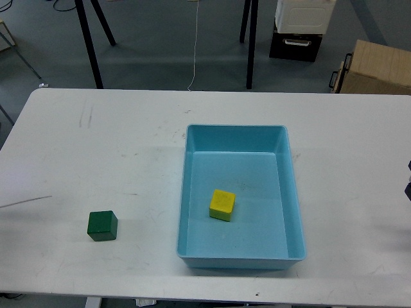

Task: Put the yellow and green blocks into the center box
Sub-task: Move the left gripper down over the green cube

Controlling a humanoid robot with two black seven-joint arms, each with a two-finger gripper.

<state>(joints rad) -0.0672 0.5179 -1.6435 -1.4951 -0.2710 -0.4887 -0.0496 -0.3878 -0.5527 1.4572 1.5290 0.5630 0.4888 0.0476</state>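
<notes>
Nearest me, in the lower left of the frame, the green block (102,226) sits on the white table (96,147), resting flat on one face with its sides turned slightly off the table's near edge; being a cube, it has no long axis to speak of. It is well apart from the light-blue tray (296,192), which lies to its right, in the lower centre-right of the frame. The tray's long axis runs from near to far, its short walls facing me and the far side of the table. Inside it, on the floor of the near half and left of centre, the yellow block (222,205) rests flat, rotated a little against the tray walls and touching none of them. I cannot place either block relative to a claw: only the tip of my right gripper is in view, so I cannot tell whether my grippers are open or closed. That tip shows only as a few dark specks at the right edge of the frame. Beyond the table, in the upper right, a light-brown wooden cabinet (379,67) stands on the grey floor beside a black-and-white crate (300,29).
</notes>
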